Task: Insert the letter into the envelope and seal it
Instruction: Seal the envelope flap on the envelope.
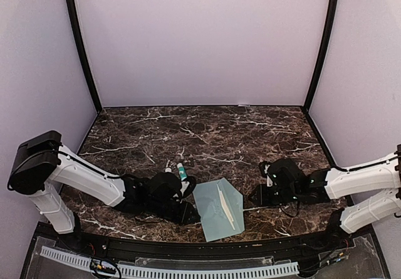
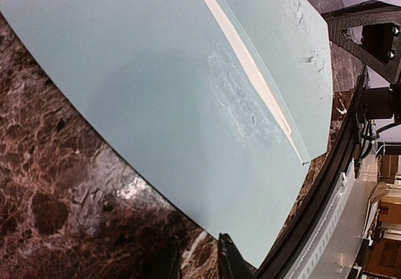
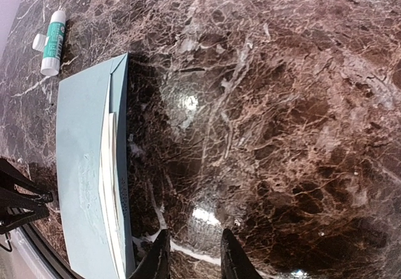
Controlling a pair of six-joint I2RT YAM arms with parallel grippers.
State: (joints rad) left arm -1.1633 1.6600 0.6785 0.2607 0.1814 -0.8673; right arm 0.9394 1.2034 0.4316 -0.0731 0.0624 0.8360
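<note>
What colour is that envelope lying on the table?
Pale grey-teal. The envelope shows best in the left wrist view.

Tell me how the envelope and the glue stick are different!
The envelope is big, flat and pale blue-green; the glue stick is a small round tube, white and green. The envelope lies at the near edge of the table; the glue stick lies farther back, apart from it. Both lie on its dark marble top.

The top external camera is looking down from above and behind the arm bases, covering the whole table (image 1: 250, 128). Each wrist camera is facing the table surface at close range. All three views are sharing the envelope (image 1: 217, 210), the wrist cameras viewing it from opposite sides.
</note>
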